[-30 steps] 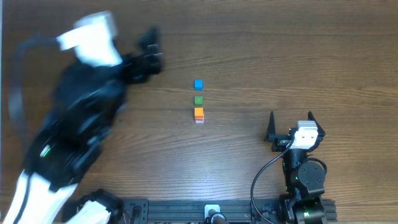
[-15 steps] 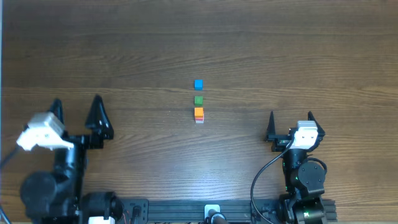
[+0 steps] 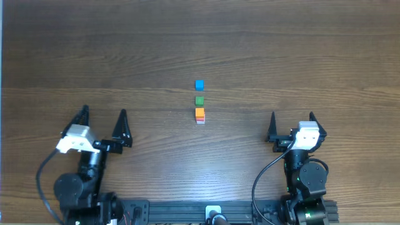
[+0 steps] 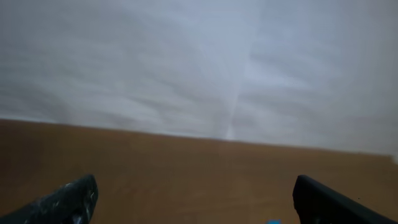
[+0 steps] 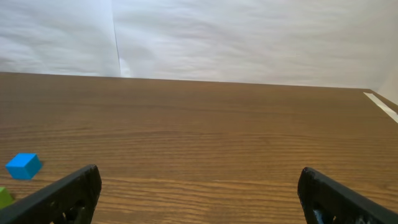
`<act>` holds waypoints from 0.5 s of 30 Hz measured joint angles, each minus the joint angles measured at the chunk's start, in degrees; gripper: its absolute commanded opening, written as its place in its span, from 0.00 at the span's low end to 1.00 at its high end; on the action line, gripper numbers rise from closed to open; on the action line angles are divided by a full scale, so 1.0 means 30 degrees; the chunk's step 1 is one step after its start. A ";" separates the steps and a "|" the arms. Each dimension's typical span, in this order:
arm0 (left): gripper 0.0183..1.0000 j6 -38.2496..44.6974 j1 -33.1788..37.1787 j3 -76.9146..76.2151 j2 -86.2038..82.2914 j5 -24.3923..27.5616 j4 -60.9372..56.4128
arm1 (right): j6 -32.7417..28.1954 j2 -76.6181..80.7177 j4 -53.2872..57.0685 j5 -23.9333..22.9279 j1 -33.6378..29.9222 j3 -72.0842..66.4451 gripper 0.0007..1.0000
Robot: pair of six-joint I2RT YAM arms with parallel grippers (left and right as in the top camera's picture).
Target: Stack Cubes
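Your two arms sit folded close to their bases, left gripper (image 3: 104, 112) and right gripper (image 3: 292, 115) both spread wide and empty, pointing up the table (image 3: 325, 50), with the blue cube (image 3: 199, 85), green cube (image 3: 199, 100) and orange cube (image 3: 199, 113) in a short line midway between them, farther out.

The left arm sits folded low over its base, the left pincer (image 3: 103, 119) spread wide and empty, apparently angled a little toward the middle. The right arm is folded likewise, the right pincer (image 3: 292, 122) wide apart, empty, pointing straight ahead.
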State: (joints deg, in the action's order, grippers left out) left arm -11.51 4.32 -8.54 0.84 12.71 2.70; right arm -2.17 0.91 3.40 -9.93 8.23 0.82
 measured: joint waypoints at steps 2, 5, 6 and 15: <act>0.99 0.0561 -0.0058 0.0481 0.0000 0.0095 -0.0015 | -0.0007 0.0000 0.0000 -0.0007 0.0000 0.0007 0.99; 1.00 0.1661 -0.0321 0.1311 0.0000 0.0146 -0.0270 | 0.0007 0.0000 0.0000 -0.0007 0.0000 0.0007 0.99; 1.00 0.2040 -0.0452 0.1668 0.0000 0.0124 -0.0459 | 0.0007 0.0000 0.0000 -0.0007 0.0000 0.0007 0.99; 1.00 0.3177 -0.1078 0.2667 -0.0022 -0.0466 -0.0168 | -0.0007 0.0000 0.0000 0.0000 0.0000 0.0007 0.99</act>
State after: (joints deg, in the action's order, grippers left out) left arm -1.98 1.08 -0.54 0.78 11.31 2.20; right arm -2.20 0.91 3.40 -9.93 8.23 0.84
